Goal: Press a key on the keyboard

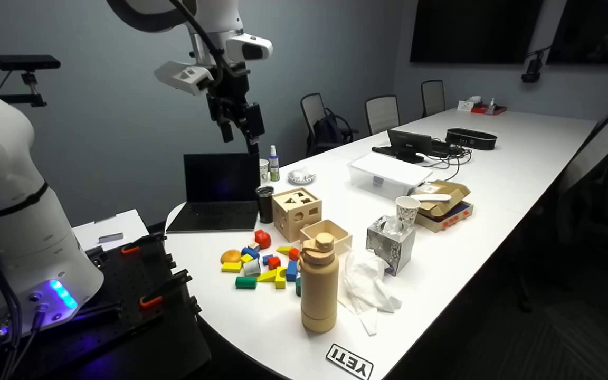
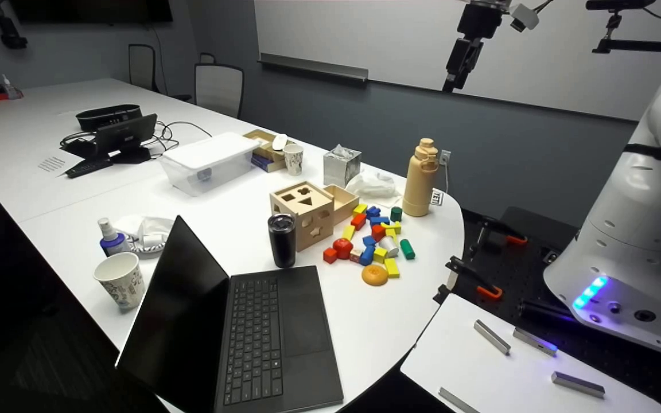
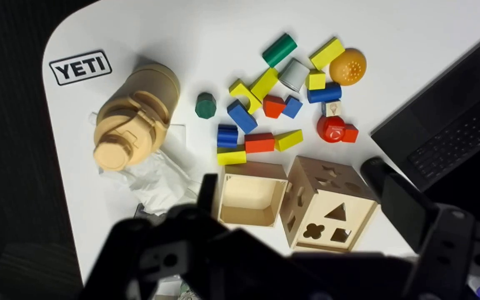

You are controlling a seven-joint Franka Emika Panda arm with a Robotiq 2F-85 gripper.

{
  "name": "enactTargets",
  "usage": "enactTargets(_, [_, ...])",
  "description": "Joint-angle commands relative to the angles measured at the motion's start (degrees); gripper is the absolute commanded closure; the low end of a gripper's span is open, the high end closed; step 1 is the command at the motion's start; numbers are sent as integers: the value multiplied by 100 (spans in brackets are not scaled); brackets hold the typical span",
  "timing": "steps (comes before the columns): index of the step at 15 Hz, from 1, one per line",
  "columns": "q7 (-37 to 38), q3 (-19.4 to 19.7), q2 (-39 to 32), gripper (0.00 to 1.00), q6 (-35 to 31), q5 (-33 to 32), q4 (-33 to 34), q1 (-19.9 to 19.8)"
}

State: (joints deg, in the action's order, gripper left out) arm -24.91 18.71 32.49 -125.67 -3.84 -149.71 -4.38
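At the left of the bench [image 1: 262, 311] in an exterior view, the black laptop [image 1: 221, 177] stands unfolded, its screen [image 2: 181, 321] tipped up and its built-in keyboard [image 1: 218, 209] lying flat before it; this is the target, and its keys [image 2: 253, 332] show uncovered. Next along, the end effector [image 3: 304, 189] hangs high above the bench, well apart from the laptop, with its fingers [image 3: 411, 216] spread wide and nothing held between them. No key is touched, so the step in hand looks like the approach, at its very start. The wrist view has the keyboard only at its right edge, which suggests that a sideways move must come first; then the fingers probably need to come together into one narrow tip and descend straight onto a single key, pressing lightly before lifting. Just beside the laptop, the black lidded tumbler [image 1: 265, 206] could get knocked if the descent strays that way. Then come the scattered toy blocks [image 1: 274, 262], the wooden shape-sorter cube [image 1: 291, 224] and, rightmost of these, the tan drinking bottle [image 1: 320, 287]; none seems to matter to the press.
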Motion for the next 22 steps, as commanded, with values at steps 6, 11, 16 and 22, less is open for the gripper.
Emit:
enactTargets(6, [1871,-2270,-1363,0,-383,72,282,1000])
enactTargets(11, [2283,-3102,-2993,0,-994,25,1066,1619])
enactTargets(16, [2333,-3163,-4877,0,-2032,-371,2160,1757])
enactTargets(22, [2087,-3020,-6754,27,-1927,-467,3744,1898])
